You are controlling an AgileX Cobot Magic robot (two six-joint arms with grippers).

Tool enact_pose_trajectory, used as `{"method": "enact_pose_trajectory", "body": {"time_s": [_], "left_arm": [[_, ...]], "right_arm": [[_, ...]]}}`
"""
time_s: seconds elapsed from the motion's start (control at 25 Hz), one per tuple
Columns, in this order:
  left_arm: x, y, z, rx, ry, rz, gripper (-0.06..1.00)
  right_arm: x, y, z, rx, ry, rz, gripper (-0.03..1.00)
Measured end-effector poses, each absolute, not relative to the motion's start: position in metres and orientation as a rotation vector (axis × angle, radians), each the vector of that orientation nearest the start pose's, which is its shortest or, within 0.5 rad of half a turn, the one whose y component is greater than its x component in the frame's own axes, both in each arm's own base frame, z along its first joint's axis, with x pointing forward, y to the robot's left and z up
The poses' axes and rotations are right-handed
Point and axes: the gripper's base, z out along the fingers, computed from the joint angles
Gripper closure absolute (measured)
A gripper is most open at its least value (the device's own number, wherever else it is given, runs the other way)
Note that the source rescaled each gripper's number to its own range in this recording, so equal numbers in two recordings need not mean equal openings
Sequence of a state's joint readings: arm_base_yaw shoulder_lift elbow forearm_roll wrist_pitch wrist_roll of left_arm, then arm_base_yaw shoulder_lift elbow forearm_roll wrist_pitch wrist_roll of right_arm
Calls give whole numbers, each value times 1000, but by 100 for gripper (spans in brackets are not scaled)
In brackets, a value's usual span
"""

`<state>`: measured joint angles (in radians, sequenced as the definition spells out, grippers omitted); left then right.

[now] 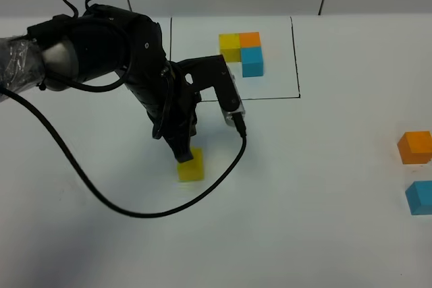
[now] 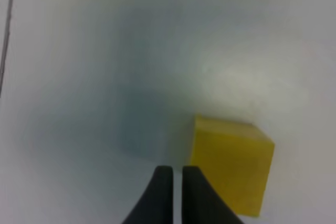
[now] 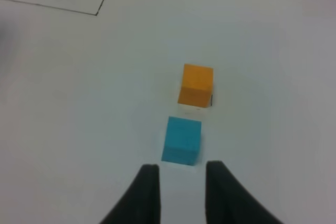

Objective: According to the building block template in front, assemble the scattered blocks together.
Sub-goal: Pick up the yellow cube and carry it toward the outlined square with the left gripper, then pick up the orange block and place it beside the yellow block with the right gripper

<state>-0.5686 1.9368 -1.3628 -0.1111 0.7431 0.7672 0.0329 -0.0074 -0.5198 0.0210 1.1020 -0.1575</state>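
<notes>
Standing together, gripping nothing: jaws of left gripper [image 2: 177,174]. Yellow cube [image 2: 231,166] sits just beside the fingertips, off to one side and outside the jaws; contact cannot be told. Right gripper [image 3: 181,174] jaws partly apart, empty. Light blue cube [image 3: 181,140] lies just ahead of their gap, not between them; orange cube [image 3: 197,85] just beyond it. Framed template [image 1: 243,50] lies apart from both grippers.

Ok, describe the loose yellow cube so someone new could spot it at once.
On the white table, look below the black-outlined rectangle holding the three-cube template. The yellow cube sits alone at the tip of the left gripper. It is the only unframed yellow one; the loose orange cube and light blue cube lie far right.
</notes>
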Motion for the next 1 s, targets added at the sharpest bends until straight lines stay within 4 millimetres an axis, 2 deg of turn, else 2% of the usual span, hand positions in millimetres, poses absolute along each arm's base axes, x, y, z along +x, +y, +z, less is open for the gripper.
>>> {"method": "enact_pose_trajectory", "body": {"time_s": [0.08,0.2,0.28,0.36,0.56,0.68,1.0], "left_arm": [[334,-221,191,1479,2355,-102,93],[337,-221,192,1099,2540,-165,94],[339,-222,192,847,2618,-215,94],[341,-221,193,702,2640,-222,94],[345,-217,194,677,2627,-170,94],[346,-209,202,670,2618,-145,94],[353,-158,239,563,2623,-36,94]], "right_arm": [[-10,1,279,-198,2049,-52,73],[-10,1,279,-198,2049,-52,73],[-10,1,279,-198,2049,-52,73],[-10,1,279,-198,2049,-52,73],[-10,1,279,-198,2049,-52,73],[-10,1,279,-198,2049,-52,73],[-10,1,279,-198,2049,-52,73]]}}
